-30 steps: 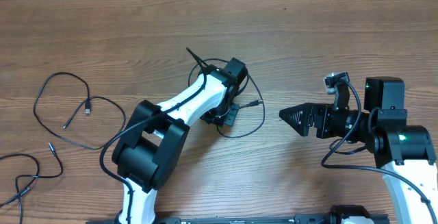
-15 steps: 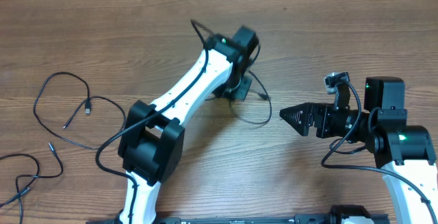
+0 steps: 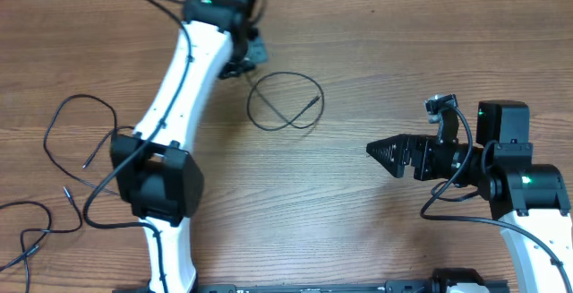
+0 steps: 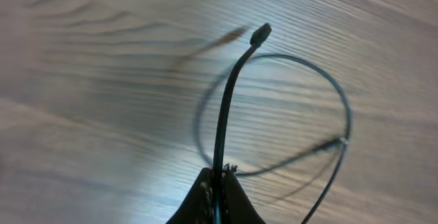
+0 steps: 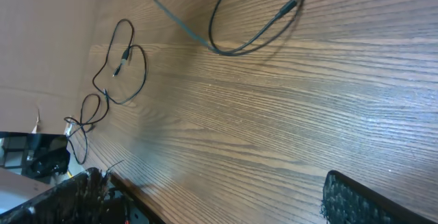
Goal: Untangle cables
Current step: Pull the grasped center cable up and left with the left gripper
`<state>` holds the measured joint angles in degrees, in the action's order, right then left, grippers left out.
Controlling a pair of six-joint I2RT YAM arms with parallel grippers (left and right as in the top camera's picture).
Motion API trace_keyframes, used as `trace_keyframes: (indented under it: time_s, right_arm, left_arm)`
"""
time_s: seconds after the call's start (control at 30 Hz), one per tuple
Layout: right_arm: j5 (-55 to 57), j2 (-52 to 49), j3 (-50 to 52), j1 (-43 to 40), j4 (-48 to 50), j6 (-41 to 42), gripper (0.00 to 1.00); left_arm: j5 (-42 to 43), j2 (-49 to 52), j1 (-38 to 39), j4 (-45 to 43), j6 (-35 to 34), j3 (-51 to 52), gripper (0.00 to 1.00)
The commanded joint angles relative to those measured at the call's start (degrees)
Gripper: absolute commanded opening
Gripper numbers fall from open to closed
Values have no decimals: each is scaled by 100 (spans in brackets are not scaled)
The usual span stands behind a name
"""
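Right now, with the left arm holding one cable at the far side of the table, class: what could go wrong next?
1. The left gripper pinches the looped cable close to one plug end; so short a tail may slip free.
2. The loop appears to cross itself, so pulling could tighten it into a knot.
3. The right gripper hangs open, apart from the cable; with nothing pinning the loop, it may simply drag along.

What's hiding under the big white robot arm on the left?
Wooden table, and part of the left cable loop: its right side runs beneath the arm's black elbow and is covered there.
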<state>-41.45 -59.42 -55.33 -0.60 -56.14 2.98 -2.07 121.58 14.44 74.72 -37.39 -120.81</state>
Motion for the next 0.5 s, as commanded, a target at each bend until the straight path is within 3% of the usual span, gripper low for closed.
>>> trace_keyframes:
  time_s: [0.0,0.23,0.47]
  right_arm:
    - [35,15,-131,22,31,-7,100]
    - [52,15,-131,22,68,-4,100]
    - [52,13,-131,22,66,-4,100]
  left_arm:
    - [282,-31,-660,184,-468,-144,4]
    - [485,-31,-1777,555,-503,-144,4]
    - [208,-31,-2149,260,-363,-144,4]
